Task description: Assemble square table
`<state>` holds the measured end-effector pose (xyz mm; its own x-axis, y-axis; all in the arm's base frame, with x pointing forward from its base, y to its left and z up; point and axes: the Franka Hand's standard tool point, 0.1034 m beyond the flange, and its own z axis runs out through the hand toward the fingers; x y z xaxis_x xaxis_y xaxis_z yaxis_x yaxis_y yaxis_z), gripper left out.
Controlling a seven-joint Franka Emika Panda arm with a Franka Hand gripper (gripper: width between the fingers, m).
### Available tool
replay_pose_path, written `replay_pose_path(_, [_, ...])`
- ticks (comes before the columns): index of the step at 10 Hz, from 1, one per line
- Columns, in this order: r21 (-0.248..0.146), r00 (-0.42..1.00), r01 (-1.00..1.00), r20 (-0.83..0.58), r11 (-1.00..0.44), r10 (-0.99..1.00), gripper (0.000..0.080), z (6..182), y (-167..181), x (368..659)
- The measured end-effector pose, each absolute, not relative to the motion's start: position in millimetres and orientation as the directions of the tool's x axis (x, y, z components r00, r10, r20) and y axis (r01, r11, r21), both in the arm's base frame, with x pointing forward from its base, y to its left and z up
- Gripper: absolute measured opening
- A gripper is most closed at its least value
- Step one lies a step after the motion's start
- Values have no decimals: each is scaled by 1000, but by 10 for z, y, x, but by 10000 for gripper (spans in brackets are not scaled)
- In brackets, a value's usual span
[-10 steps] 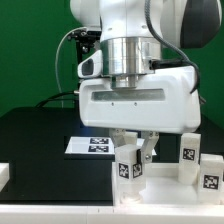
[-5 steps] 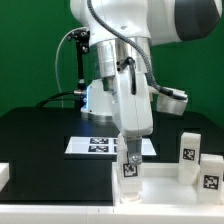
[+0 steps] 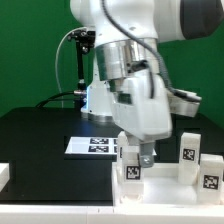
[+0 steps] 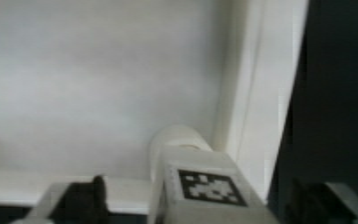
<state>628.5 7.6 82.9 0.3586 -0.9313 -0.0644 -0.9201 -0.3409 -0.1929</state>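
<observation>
Exterior and wrist views. The white two-finger gripper (image 3: 141, 158) hangs low over the white plastic square tabletop with a raised rim (image 3: 160, 188), and a short white block leg bearing a black-and-white square tag (image 3: 131, 168) stands upright on the tray floor directly below it. In the wrist view the same leg (image 4: 201, 178) sits between the two dark fingertips (image 4: 83, 194), with a gap visible on each side (the jaws stand apart and clamp nothing). Two further tagged white block legs (image 3: 197, 160) stand well apart from the gripper, toward the exterior view's right. The marker board (image 3: 97, 145) lies on the black table (image 3: 35, 140) behind the gripper.
</observation>
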Motion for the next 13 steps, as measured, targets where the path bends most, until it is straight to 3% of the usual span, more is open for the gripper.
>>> replay_pose_path(1, [-192,524,-838,-21,-511,-851,579,817,48,6275])
replay_pose_path(2, [-182,637,-757,9,-628,-771,633,804,66,6263])
replay_pose_path(5, [-173,761,-633,43,-755,-648,649,810,47,6268])
replay_pose_path(6, [-120,902,-409,98,-904,-421,649,860,32,6320])
replay_pose_path(7, [-101,943,-303,113,-948,-313,649,889,30,6352])
replay_pose_path(9, [-105,935,-328,108,-939,-339,649,872,26,6338])
replay_pose_path(10, [-104,936,-324,108,-940,-335,525,872,24,6338])
replay_pose_path(11, [-113,914,-382,101,-917,-393,525,871,29,6338])
replay_pose_path(12, [-122,872,-471,89,-874,-482,347,869,43,6337])
replay_pose_path(13, [-126,814,-565,77,-815,-576,347,867,33,6331])
